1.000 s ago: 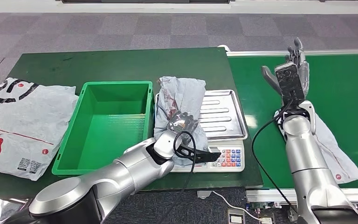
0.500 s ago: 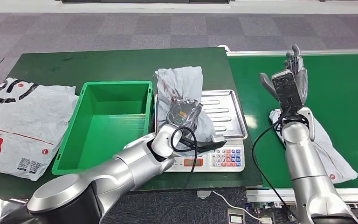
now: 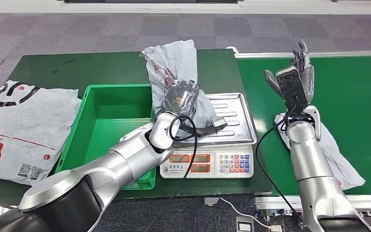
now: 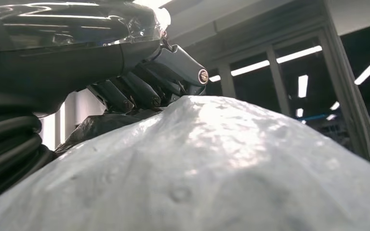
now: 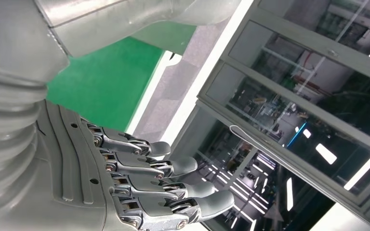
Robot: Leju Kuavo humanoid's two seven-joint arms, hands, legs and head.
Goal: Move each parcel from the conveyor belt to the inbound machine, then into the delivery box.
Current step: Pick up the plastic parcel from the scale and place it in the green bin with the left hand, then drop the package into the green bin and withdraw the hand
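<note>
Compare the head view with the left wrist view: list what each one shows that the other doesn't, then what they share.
Head view alone: the green delivery box, the scale with its steel pan and keypad, the conveyor belt, a second parcel lying on the belt under the right arm, the raised, empty right hand, and a flat printed bag on the table's left end.

Left wrist view alone: ceiling lights and window frames behind the hand, and the dark fingers seen close up.

Both: the left hand gripping the grey parcel.
</note>
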